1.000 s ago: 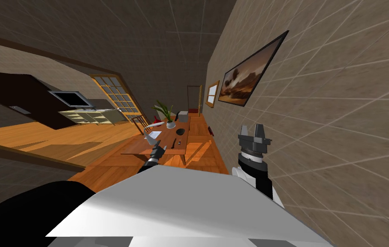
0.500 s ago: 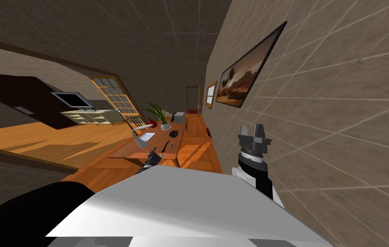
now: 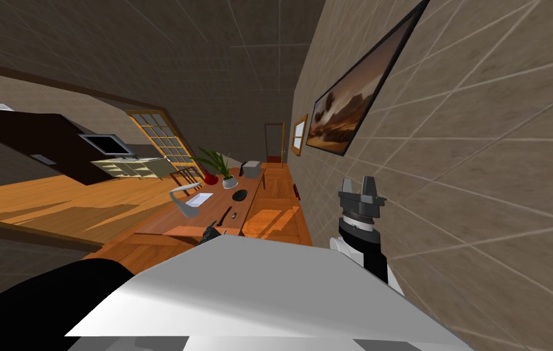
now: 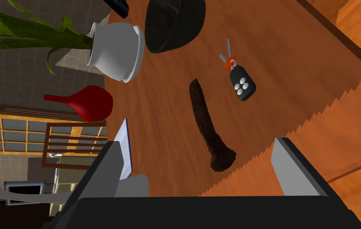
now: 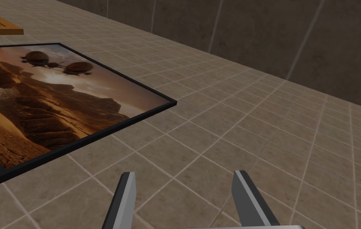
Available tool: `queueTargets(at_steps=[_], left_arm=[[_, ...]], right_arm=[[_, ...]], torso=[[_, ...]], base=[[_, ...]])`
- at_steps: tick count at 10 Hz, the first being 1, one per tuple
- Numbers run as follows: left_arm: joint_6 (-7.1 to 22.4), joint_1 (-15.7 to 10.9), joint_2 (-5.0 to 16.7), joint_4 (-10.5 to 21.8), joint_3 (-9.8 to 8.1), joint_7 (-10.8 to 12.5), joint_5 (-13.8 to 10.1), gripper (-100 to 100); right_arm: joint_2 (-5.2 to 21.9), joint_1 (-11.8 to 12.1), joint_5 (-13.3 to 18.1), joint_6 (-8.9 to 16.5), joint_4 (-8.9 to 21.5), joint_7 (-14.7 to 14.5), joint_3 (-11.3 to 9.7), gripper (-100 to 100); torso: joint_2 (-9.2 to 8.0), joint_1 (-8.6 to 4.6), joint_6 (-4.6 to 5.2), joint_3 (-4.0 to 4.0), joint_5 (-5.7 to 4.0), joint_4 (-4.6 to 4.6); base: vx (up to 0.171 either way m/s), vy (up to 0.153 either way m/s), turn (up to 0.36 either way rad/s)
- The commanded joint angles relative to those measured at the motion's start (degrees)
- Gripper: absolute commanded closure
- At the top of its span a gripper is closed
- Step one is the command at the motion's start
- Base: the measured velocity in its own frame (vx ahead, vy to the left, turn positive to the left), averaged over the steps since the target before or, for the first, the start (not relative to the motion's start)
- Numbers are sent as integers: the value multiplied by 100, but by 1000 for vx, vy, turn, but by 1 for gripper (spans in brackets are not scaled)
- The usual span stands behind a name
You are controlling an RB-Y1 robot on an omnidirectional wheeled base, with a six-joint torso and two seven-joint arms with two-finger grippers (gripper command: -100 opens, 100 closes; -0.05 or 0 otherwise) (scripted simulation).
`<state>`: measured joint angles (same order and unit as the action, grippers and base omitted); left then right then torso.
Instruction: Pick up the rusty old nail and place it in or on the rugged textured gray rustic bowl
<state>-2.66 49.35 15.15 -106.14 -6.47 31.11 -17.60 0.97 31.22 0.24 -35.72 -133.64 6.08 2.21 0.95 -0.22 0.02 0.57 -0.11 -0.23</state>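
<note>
Base has advanced: table (image 4: 295, 51) now near. Left gripper (image 4: 197, 145), fingers spread, frames the nail (image 4: 209, 127) lying flat on it, untouched; bowl (image 4: 175, 24) beyond, at the nail's 1 o'clock in head view. Right gripper (image 5: 183, 174) spread, idle. Descent likely next.

- Head view is dim: wall (image 3: 482, 183) and ceiling (image 3: 208, 61) sit in grey-brown shade, while the floor (image 3: 55, 204) glows orange with paler slanted patches
- The wide lens splays the room; the painting (image 3: 354, 97) stretches toward the corner
- On the table (image 4: 287, 51) a brighter patch meets shade along a saw-toothed edge
- The pot (image 4: 116, 49) shines white; the bowl (image 4: 175, 24) and nail (image 4: 209, 127) look near black
- In the right wrist view the wall is evenly, softly lit
</note>
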Motion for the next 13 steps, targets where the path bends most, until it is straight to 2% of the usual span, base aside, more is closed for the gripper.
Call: queueTargets(at_steps=[1,3,4,6,7,9,10,12,13], left_arm=[[136,198,171,160,-94,206,-238,-100],[480,351,311,502,-234,418,-584,-100],[480,351,311,502,-234,418,-584,-100],[831,485,459,859,-369,602,-947,-100],[831,485,459,859,-369,602,-947,-100],[1178,600,613,1219,-498,766,-1313,-100],[1178,600,613,1219,-498,766,-1313,-100],[1486,701,765,1566,-622,913,-1669,-100],[1511,701,765,1566,-622,913,-1669,-100]], right_arm=[[0,0,0,0,0,0,0,0],[0,1,0,0,0,0,0,0],[0,1,0,0,0,0,0,0],[1,0,0,0,0,0,1,0],[1,1,0,0,0,0,1,0],[1,0,0,0,0,0,1,0],[1,1,0,0,0,0,1,0],[1,0,0,0,0,0,1,0],[1,1,0,0,0,0,1,0]], torso=[[0,0,0,0,0,0],[12,11,-1,5,4,-1],[20,11,0,11,4,-4],[7,24,1,3,7,0],[13,20,-1,7,6,-2],[-5,29,1,-3,8,2],[8,38,0,4,10,-1],[6,51,2,3,13,-1],[18,51,1,10,13,-3]], base=[[196,-68,26],[293,-63,71],[210,-40,29],[263,-38,58],[219,-33,37],[241,-12,64],[252,29,25],[271,28,56],[218,45,32]])
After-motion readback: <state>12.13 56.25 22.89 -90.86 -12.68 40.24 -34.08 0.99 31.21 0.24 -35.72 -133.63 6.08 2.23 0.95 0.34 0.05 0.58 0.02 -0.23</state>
